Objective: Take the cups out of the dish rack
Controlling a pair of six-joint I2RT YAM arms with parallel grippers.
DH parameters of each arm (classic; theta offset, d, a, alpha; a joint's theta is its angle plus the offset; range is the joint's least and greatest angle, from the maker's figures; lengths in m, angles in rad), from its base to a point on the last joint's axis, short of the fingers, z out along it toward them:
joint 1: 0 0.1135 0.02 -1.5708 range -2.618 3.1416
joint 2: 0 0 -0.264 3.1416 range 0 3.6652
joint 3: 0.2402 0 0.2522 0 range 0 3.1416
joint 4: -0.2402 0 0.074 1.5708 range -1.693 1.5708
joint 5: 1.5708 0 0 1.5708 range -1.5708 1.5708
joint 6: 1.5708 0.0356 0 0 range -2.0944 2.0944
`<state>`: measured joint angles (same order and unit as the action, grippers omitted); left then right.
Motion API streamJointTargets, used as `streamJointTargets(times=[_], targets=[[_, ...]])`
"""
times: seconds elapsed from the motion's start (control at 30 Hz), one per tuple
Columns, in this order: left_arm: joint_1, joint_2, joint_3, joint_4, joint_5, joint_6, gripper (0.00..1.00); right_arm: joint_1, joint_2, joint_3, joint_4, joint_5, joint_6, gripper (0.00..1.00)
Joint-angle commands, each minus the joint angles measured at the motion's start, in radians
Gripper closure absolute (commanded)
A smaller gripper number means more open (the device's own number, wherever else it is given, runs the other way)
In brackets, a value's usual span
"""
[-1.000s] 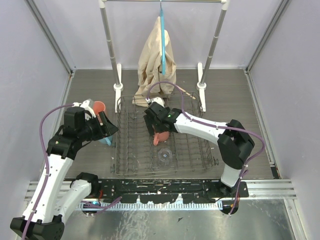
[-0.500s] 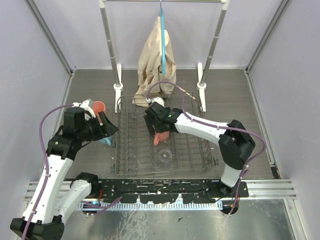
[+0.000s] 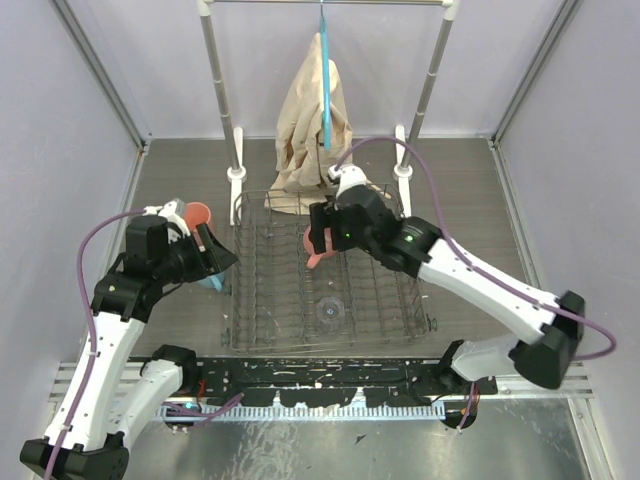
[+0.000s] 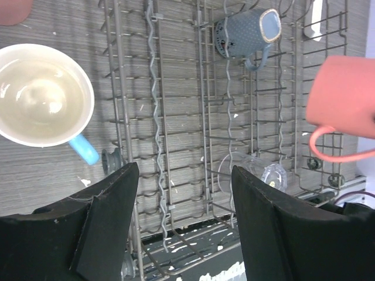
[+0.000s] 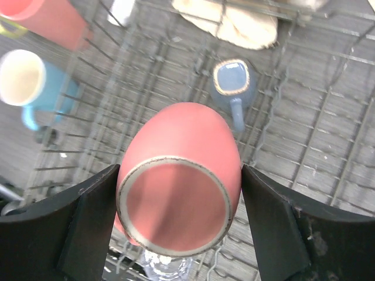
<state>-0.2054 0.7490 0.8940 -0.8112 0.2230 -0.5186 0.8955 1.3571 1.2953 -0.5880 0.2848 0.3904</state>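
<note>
Your right tool [image 3: 322, 238] is clenching a salmon-pink mug [image 5: 179, 146] by its sides, with the base facing the wrist camera. It is holding the mug above the middle of the dish rack [image 3: 250, 310]. The height looks chosen to clear the upright prongs, so the handle is not catching on wire.

Your left tool [image 4: 184, 222] is hanging released and empty over the rack's left edge, probably waiting for a turn.

Just left of the rack, a light blue mug [image 4: 45, 96] and a second pink mug [image 3: 198, 213] are resting on the surface [image 3: 480, 190]. That suggests this side is serving as the drop-off.

Inside the rack, a grey-blue mug [image 4: 245, 34] is standing upside down toward the far end. A clear glass [image 3: 330, 312] is sitting toward the near end.

Bare surface is showing to the right of the rack, while the left side is looking crowded. A clothes rail [image 3: 222, 90] with beige cloth [image 3: 310, 110] is standing just behind the rack, limiting room that way. Enclosure walls are bounding the surface on both sides.
</note>
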Motion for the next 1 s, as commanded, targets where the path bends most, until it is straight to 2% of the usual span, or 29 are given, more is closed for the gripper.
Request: streamJointTargets(times=[0.0, 0.2, 0.4, 0.53, 0.73, 0.97], targets=[[0.000, -0.014, 0.014, 0.079, 0.092, -0.050, 0.28, 0.000, -0.161, -0.058, 0.211, -0.125, 0.014, 0.99], [0.000, -0.039, -0.045, 0.274, 0.258, -0.185, 0.27, -0.031, -0.313, -0.207, 0.447, -0.325, 0.094, 1.00], [0.000, -0.075, -0.147, 0.606, 0.409, -0.397, 0.27, -0.079, -0.399, -0.353, 0.741, -0.518, 0.219, 1.00], [0.000, -0.100, -0.212, 0.800, 0.453, -0.522, 0.26, -0.128, -0.431, -0.449, 0.961, -0.632, 0.341, 1.00], [-0.001, -0.146, -0.309, 1.083, 0.497, -0.703, 0.22, -0.165, -0.429, -0.535, 1.195, -0.707, 0.469, 1.00], [-0.034, -0.166, -0.338, 1.195, 0.516, -0.774, 0.23, -0.169, -0.378, -0.541, 1.295, -0.742, 0.528, 1.00]])
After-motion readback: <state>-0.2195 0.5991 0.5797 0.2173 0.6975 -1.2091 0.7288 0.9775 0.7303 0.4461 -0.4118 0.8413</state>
